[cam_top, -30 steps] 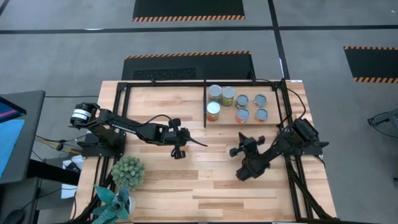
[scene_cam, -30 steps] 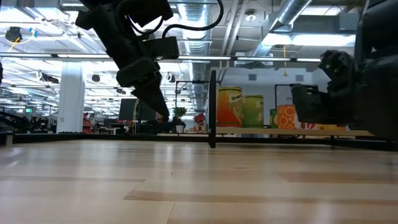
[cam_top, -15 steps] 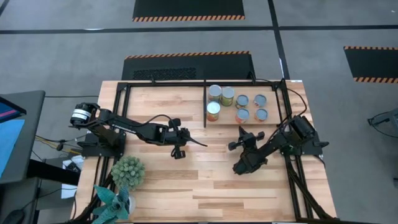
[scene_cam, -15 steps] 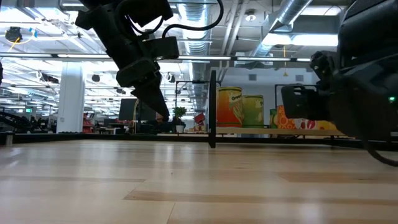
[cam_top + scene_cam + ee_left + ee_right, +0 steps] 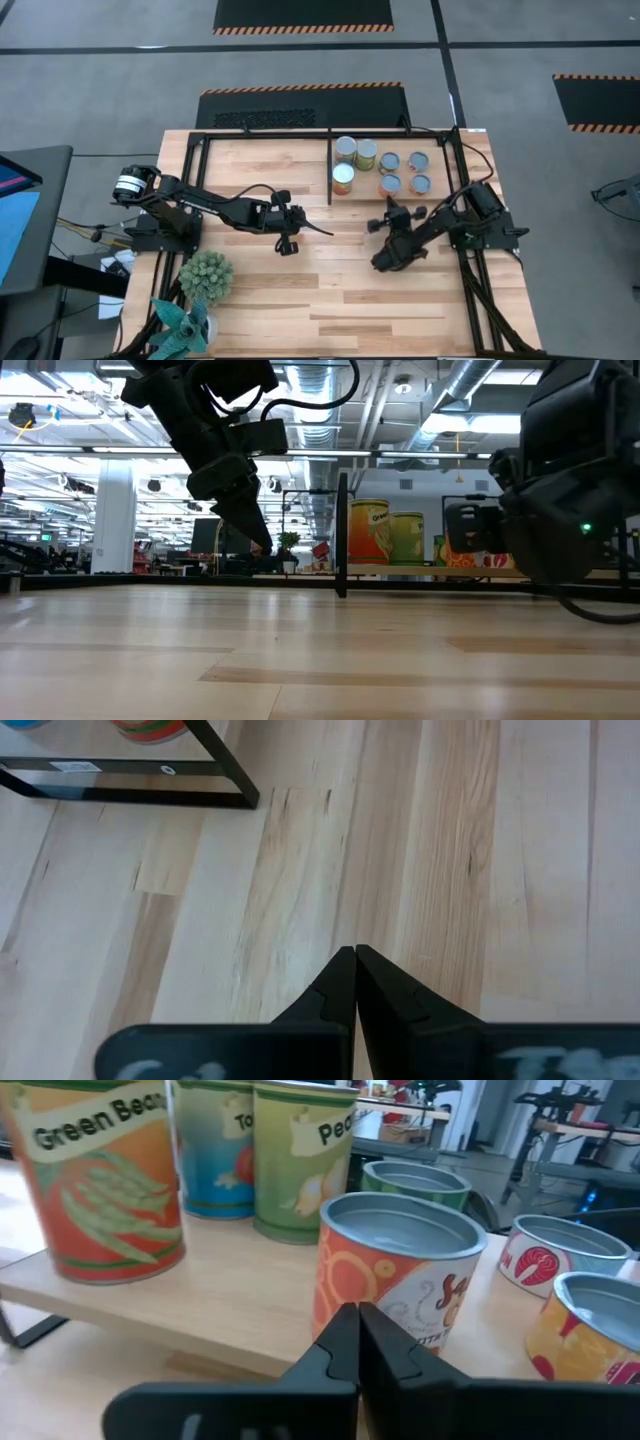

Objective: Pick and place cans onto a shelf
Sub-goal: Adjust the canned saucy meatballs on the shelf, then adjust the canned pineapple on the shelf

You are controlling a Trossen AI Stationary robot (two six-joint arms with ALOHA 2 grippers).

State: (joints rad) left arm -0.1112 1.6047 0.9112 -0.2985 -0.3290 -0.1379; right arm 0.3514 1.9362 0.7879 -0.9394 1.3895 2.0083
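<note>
Seven cans stand on their bases in the right half of the black-framed shelf (image 5: 330,160): three taller ones (image 5: 345,150), (image 5: 367,153), (image 5: 343,178) and several shorter ones around (image 5: 404,172). My right gripper (image 5: 391,207) is shut, low over the table. It points toward the far edge, just in front of the orange-labelled can (image 5: 395,1275). I see no touch. My left gripper (image 5: 322,231) is shut and empty over bare wood near the table's middle. It also shows in the left wrist view (image 5: 355,956).
A spiky green potted plant (image 5: 205,275) and a second plant (image 5: 180,325) stand at the near left. The shelf's left half (image 5: 260,165) is bare wood. A low black frame bar (image 5: 130,792) crosses ahead of my left gripper. Hazard-striped mats (image 5: 300,14) lie on the floor beyond.
My right gripper has moved toward the far edge and slightly left, closing on the cans, with its fingers staying shut. The cans have not moved.
</note>
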